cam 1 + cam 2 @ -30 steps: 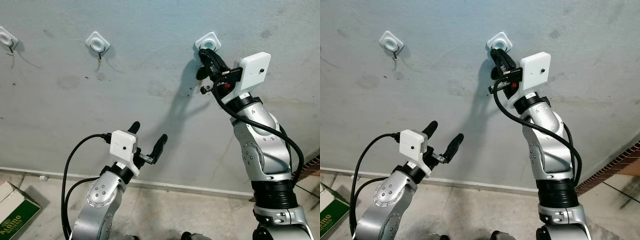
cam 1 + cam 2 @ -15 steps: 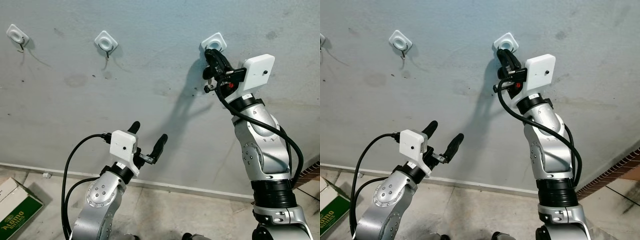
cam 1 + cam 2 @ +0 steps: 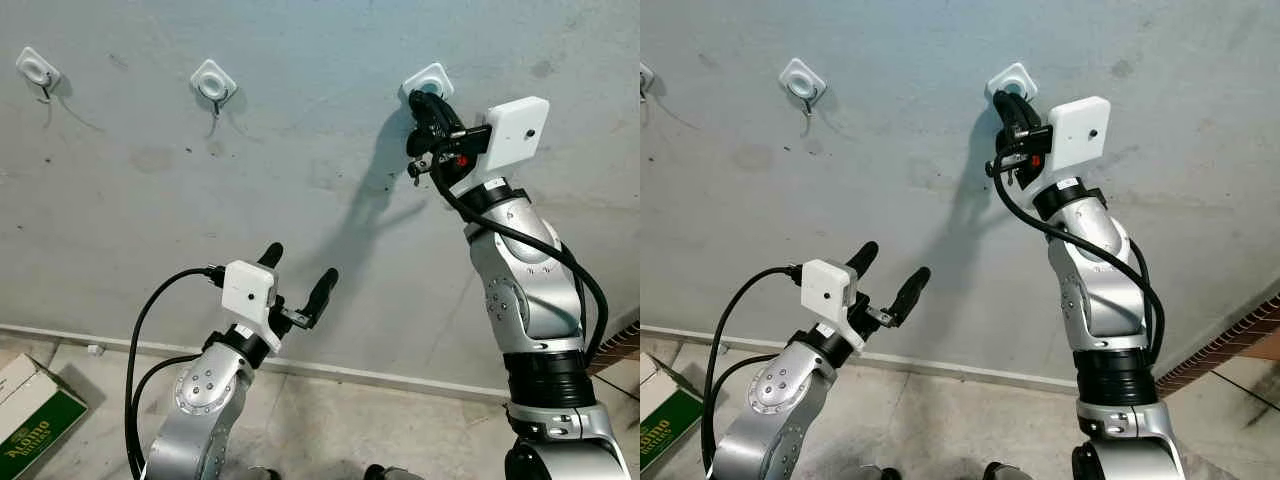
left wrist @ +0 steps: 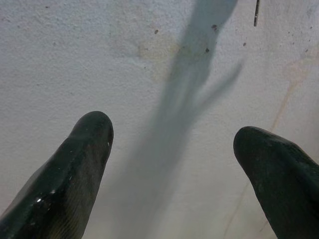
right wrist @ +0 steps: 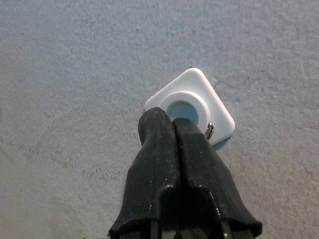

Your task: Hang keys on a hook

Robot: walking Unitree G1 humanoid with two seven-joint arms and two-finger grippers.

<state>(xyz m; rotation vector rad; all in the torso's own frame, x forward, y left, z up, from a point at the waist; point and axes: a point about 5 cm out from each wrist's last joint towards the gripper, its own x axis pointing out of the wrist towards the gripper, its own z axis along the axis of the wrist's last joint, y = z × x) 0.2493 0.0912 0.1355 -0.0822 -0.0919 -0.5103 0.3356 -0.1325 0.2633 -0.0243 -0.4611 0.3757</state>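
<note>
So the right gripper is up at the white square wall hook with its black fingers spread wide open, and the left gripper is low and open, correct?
Not quite. The right gripper is up at the white square wall hook, but its black fingers are pressed together, not spread wide; the right wrist view shows this. The left gripper is low and open, as you said.

The right hand (image 5: pixel 172 124) presses its closed fingertips against the white hook plate (image 5: pixel 192 102), covering the plate's lower part and most of the hook; just a sliver of metal peeks out beside the fingers. Whether keys sit between those fingers cannot be told. Far left of that plate, another hook plate (image 3: pixel 643 76) is cut by the picture's edge. Down on the floor, a green box (image 3: pixel 30 415) is cropped, its lettering too small to read.
</note>
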